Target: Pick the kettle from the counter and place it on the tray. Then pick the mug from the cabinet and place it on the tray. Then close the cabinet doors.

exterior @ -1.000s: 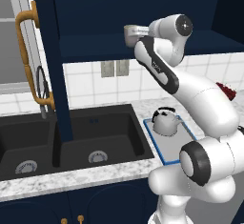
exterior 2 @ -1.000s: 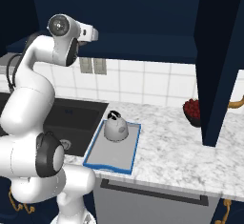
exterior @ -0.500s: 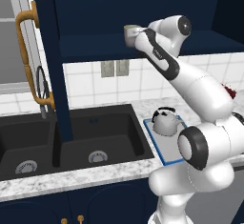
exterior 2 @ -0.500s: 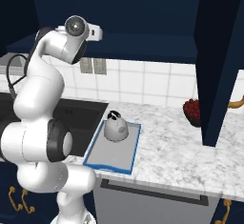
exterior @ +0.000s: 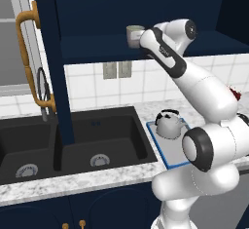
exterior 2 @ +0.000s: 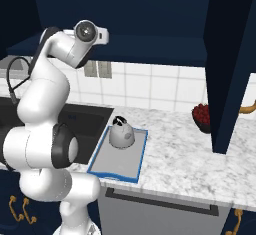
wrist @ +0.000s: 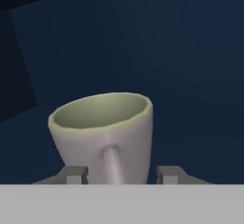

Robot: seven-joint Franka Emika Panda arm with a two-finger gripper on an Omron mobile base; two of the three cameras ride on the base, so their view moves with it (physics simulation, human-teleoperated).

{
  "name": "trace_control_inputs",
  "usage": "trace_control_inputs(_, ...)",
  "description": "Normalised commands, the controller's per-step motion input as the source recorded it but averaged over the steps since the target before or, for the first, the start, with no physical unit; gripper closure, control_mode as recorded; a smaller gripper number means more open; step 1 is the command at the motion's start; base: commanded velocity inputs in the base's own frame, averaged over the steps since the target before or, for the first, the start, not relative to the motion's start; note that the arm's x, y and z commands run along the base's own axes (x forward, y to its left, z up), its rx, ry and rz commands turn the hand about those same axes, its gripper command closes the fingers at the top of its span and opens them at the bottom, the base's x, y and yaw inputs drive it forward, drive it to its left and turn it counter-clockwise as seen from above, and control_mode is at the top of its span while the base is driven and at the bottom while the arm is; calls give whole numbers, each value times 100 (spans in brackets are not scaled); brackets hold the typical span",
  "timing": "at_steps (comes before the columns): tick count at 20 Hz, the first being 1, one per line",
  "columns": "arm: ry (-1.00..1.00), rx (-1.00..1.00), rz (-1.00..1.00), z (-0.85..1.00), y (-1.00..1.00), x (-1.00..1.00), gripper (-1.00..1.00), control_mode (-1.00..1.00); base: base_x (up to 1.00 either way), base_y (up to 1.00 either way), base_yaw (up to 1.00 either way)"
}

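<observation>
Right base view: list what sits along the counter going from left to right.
Black sink → tray with the kettle standing on it → bare stretch of counter → dark bowl of red fruit → open cabinet door hanging in front of the counter's right end.

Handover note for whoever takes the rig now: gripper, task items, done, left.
Gripper: up in the cabinet, jaws on either side of the mug; a firm grip cannot be confirmed from the hand view.
Mug: on the cabinet shelf, upright, handle toward the hand.
Kettle: upright on the tray, on the counter beside the sink.
Cabinet doors: open.
Done: kettle on tray.
Left: secure the mug, move it to the tray's free part, then shut both doors.
</observation>
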Motion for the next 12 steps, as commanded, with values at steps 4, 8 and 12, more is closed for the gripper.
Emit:
trace_control_inputs(4, 0, 0, 0, 0, 0, 0, 100, -100, 0, 0, 0)
trace_control_inputs(8, 0, 0, 0, 0, 0, 0, 100, -100, 0, 0, 0)
trace_control_inputs(12, 0, 0, 0, 0, 0, -12, 100, -100, 0, 0, 0)
